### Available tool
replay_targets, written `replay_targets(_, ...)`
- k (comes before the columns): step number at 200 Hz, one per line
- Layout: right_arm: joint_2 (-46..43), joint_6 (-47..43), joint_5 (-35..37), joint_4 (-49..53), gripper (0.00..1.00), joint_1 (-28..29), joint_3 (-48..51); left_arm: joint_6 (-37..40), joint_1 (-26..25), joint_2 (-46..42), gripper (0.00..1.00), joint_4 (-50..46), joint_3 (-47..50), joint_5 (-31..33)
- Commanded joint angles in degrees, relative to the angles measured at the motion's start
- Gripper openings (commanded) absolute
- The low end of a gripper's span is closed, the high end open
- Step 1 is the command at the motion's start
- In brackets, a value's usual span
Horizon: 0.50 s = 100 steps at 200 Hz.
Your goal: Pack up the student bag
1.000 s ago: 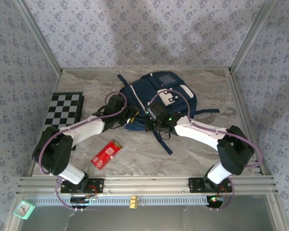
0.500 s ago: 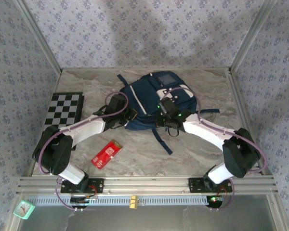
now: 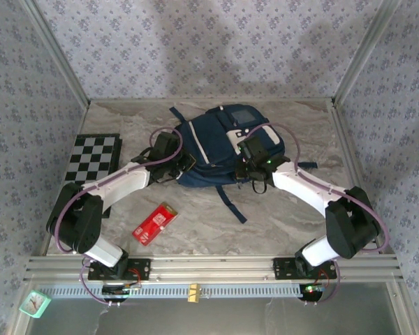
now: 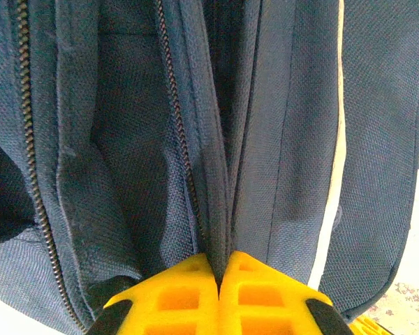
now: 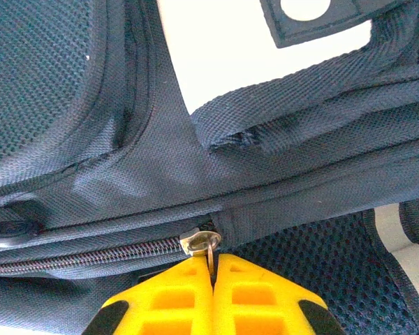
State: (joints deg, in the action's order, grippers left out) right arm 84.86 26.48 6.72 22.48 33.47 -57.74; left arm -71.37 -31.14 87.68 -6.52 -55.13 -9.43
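Centrally on the marble-patterned table [image 3: 279,216], toward its far side, the student bag [image 3: 220,143] lies flat with its front pockets and white patch facing up and one dark strap trailing toward the near edge. Both arms reach in and meet it from opposite sides. The left gripper [image 3: 188,165] sits at the bag's left flank; in the left wrist view its yellow fingers [image 4: 178,296] are pressed together on a fold of navy fabric beside an open zipper track [image 4: 178,132], so the left gripper [image 4: 220,262] is clamped on the bag itself, with the white trim stripe [image 4: 333,202] just to the right. The right gripper [image 3: 248,152] rests on the bag's lower right part, by the white patch. Seen from the right wrist, the right gripper [image 5: 213,264] is closed on the small metal zipper pull [image 5: 202,241], which stands at the end of a run of zipper teeth [image 5: 91,257] (the tab is pinched edge-on between the pads). A checkered board [image 3: 94,159] lies well to the left of the bag, and a red packet [image 3: 154,222] lies nearer the arm bases, apart from it.
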Motion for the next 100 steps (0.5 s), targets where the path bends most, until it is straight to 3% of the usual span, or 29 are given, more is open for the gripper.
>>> replay_targets(1,-3.1,-0.7,2.7,2.7,0.02,0.1,1.1,3.9,2.1,-1.2,0.04,-2.4,-2.2,4.5)
replay_targets(27,-4.8,2.0,-5.5,1.2,0.25,0.3,1.0,5.3,1.2,-3.3,0.26,-3.6,-1.6,4.2)
replay_targets(42,-5.4,3.1,-10.0,1.0,0.34,-0.5,0.3,6.9,0.0,-5.0,0.34,-5.4,-1.4,6.1)
replay_targets(100,3.2,10.2,-18.2,1.5,0.48,-3.8,-9.6,12.0,-8.1,-5.9,0.56,-11.9,-5.1,17.3)
